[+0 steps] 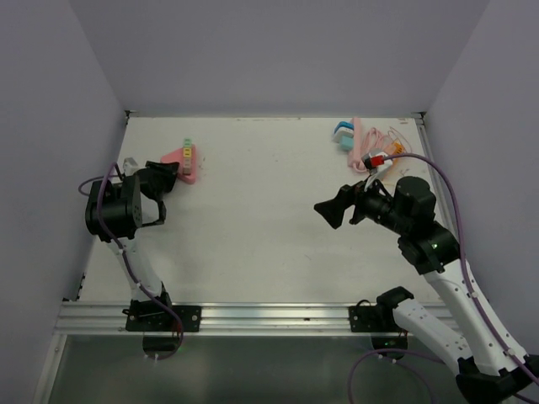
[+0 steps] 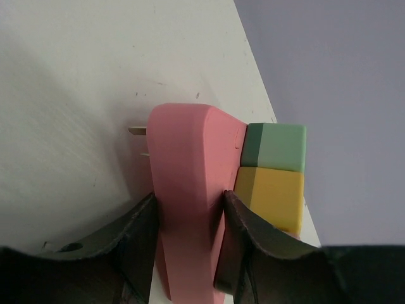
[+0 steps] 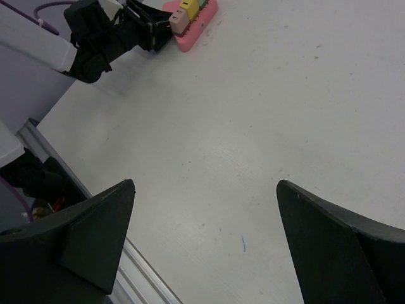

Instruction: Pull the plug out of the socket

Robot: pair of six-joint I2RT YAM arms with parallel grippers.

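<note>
Pink plastic fills the middle of the left wrist view. The pink socket [image 2: 190,183] lies at the far left of the tabletop [image 2: 76,76], and my left fingers [image 2: 136,244] press against both of its long sides, holding it. Its long axis runs straight out from those fingers. A green plug [image 2: 276,147] and a yellow plug [image 2: 271,196] sit side by side on the socket's right-hand face in that view, sticking out crosswise to the grip. Bare metal prongs [image 2: 137,131] show on the opposite face. My right fingers [image 3: 95,231] stand wide apart, holding nothing, well across the tabletop from the socket. I judge the left fingers anchor the socket, and the right fingers must cross over to pull a plug sideways.
</note>
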